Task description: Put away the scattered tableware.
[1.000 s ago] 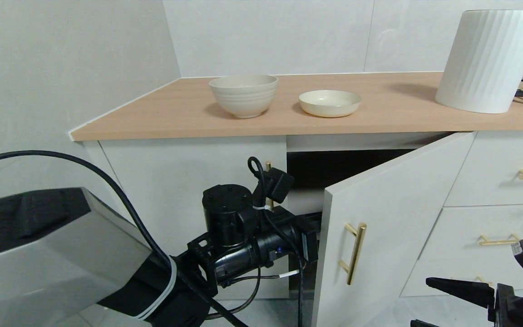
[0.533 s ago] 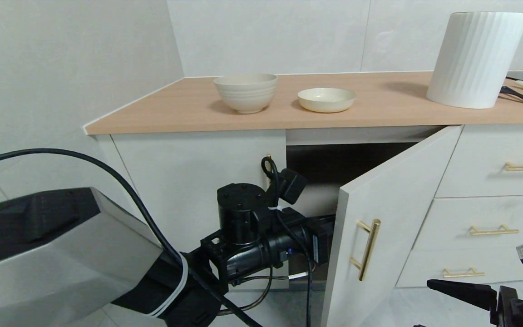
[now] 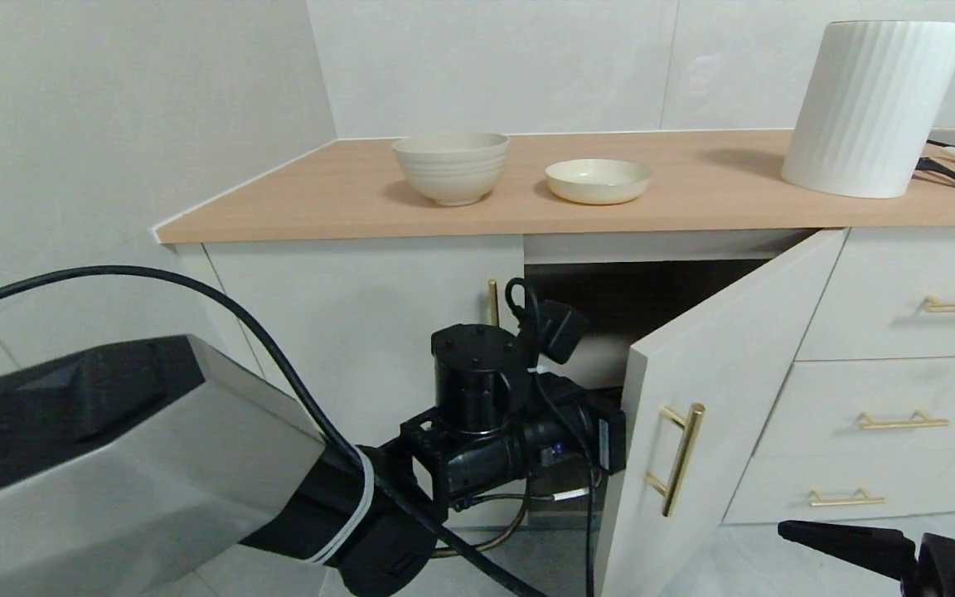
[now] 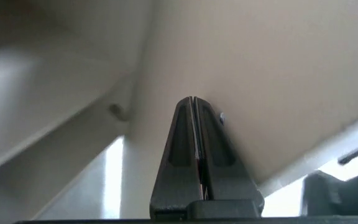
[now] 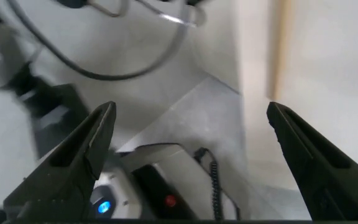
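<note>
Left tool (image 4: 194,155) was noted pinched fully together and empty, its tip set against a pale panel, judged to be the inner face of the cupboard door (image 3: 718,398). The door was propped ajar this way, presumably so the cupboard could receive the tableware. Right tool (image 5: 191,155) was spread wide with nothing in it, parked low at 5 o'clock in the head view. Bowl (image 3: 451,168) and shallow dish (image 3: 598,181) stood on the bench (image 3: 345,207), the dish at 3 o'clock of the bowl, both well apart from either tool.
</note>
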